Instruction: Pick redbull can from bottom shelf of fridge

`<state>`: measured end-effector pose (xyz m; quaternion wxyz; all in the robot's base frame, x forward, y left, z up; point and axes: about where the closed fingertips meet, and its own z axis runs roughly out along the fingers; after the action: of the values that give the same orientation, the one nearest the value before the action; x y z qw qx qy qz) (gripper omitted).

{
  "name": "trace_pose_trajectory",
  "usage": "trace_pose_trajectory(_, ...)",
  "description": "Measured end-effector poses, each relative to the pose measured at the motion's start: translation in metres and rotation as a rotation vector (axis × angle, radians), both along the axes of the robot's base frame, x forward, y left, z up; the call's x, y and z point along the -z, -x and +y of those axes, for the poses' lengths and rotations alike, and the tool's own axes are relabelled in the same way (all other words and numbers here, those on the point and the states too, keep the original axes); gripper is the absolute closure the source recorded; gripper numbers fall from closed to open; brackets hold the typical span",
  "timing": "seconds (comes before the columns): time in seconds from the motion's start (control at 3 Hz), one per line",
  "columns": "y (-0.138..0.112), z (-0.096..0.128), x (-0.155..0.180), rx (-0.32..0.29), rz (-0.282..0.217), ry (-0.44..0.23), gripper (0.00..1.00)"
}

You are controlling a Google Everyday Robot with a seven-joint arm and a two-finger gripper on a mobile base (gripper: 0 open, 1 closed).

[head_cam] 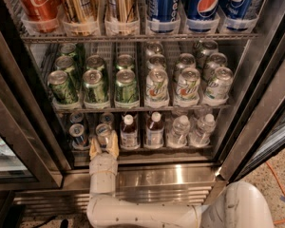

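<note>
"Two things first: where is the gripper (104, 145), and where is the redbull can (103, 133)?"

"The gripper is at the front left of the bottom shelf (180, 149) of the fridge (171, 175), reaching in from below on a white arm (103, 175). The redbull can stands upright on that shelf, second from the left in the front row, right at the gripper."

"How does the pincer stand?"

"About half open and still closing. Its tan fingers (94, 148) sit one on each side of the can's lower half; whether they press on it I cannot make out."

"What is beside it?"

"Another slim can (78, 134) is just to its left, and two more stand behind. To its right come two juice bottles (128, 132) with white caps, then clear water bottles (179, 131). The rack above carries green cans (95, 85) on the left and pale ones on the right."
</note>
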<state>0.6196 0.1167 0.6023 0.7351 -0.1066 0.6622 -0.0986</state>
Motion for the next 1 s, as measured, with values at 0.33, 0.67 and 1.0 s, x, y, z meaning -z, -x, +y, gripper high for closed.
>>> trace_pose_trajectory(0.33,-0.0045,0.0011,0.0008,-0.003,0.005,-0.008,0.43)
trace_pose_trajectory(0.67,-0.0074,0.0018,0.002,-0.006,0.012,-0.015,0.62)
trace_pose_trajectory(1.0,-0.01,0.0045,0.006,-0.046,0.039,-0.027,0.85)
